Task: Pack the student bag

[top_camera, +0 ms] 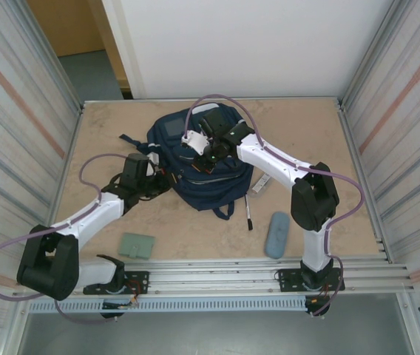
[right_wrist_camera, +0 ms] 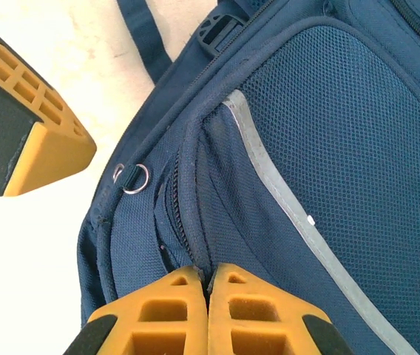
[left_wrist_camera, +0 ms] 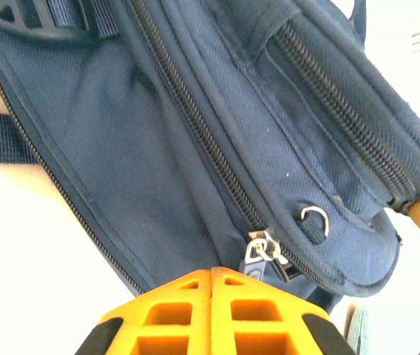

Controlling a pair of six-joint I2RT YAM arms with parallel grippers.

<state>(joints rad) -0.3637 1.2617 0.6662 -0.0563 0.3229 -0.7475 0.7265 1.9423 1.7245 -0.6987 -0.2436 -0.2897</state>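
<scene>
Nearest the overhead camera, both arm bases stand along the bottom of the frame. Just beyond them on the table (top_camera: pixel 195 237), a green wallet (top_camera: pixel 137 245) lies at lower left and a grey-blue pencil case (top_camera: pixel 276 234) at lower right, well apart. A dark pen (top_camera: pixel 249 214) lies between the pencil case and the student bag (top_camera: pixel 195 188). A small white object (top_camera: pixel 260 183) rests just beside the bag's right edge, close under the right forearm.

The student bag lies flat in the middle of the table, with its straps trailing toward the left. The left gripper (top_camera: pixel 166 177) is at the bag's left edge among those straps. The right gripper (top_camera: pixel 208 161) is down on the bag's middle, and its arm hides part of the fabric behind it.

From the left wrist, the left gripper's yellow fingers are clenched together at bottom centre. A zipper pull (left_wrist_camera: pixel 260 250) touches their tips, but whether it is pinched cannot be told. A metal ring (left_wrist_camera: pixel 315 220) sits just beyond it.

From the right wrist, the right gripper is likewise clenched, its tips against a piped seam of the bag. A light stripe (right_wrist_camera: pixel 306 222) runs to the seam's right.
</scene>
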